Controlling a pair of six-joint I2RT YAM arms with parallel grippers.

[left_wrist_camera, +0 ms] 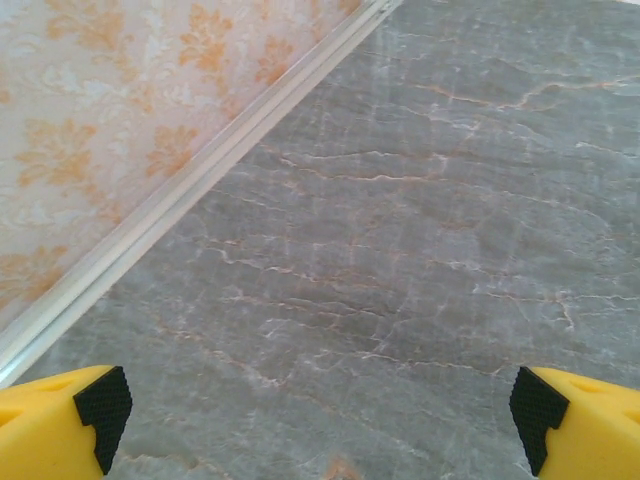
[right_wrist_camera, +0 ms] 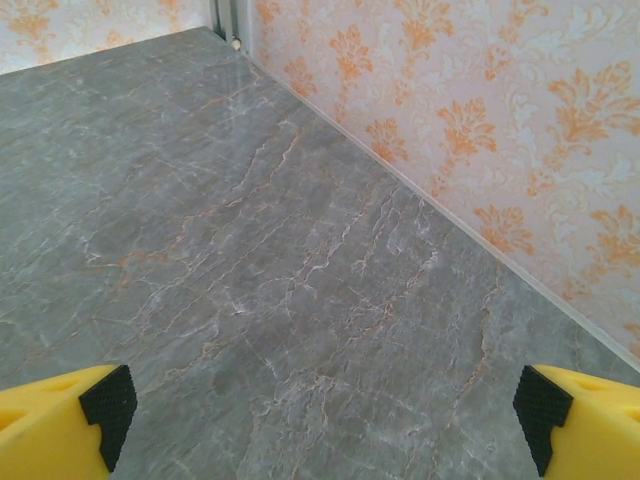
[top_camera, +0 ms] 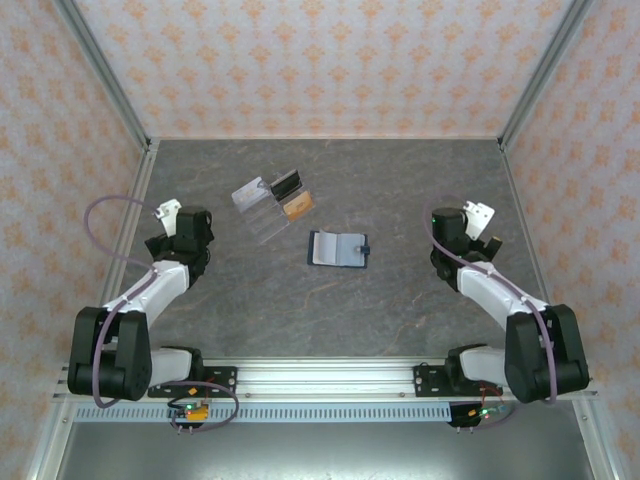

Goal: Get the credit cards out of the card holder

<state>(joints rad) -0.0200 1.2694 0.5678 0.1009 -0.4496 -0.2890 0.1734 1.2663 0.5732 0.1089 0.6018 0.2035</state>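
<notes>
The dark navy card holder (top_camera: 338, 249) lies open and flat at the middle of the table, its small tab pointing right and its grey-blue pockets facing up. I cannot tell from here whether any cards sit in its pockets. An orange-brown credit card (top_camera: 298, 205), a silver-grey one (top_camera: 247, 193) and a dark one (top_camera: 287, 183) rest on a clear acrylic stand behind and to the left of it. My left gripper (top_camera: 190, 224) (left_wrist_camera: 320, 410) hangs open over bare table, well left of the holder. My right gripper (top_camera: 447, 222) (right_wrist_camera: 325, 410) is open too, well to the right of the holder.
The clear tiered stand (top_camera: 268, 222) sits left of centre towards the back. Patterned walls with metal posts close the table (top_camera: 400, 180) in on the left, right and back. The left wall's rail (left_wrist_camera: 170, 205) runs close past the left gripper, and the right wall (right_wrist_camera: 480, 120) stands near the right one.
</notes>
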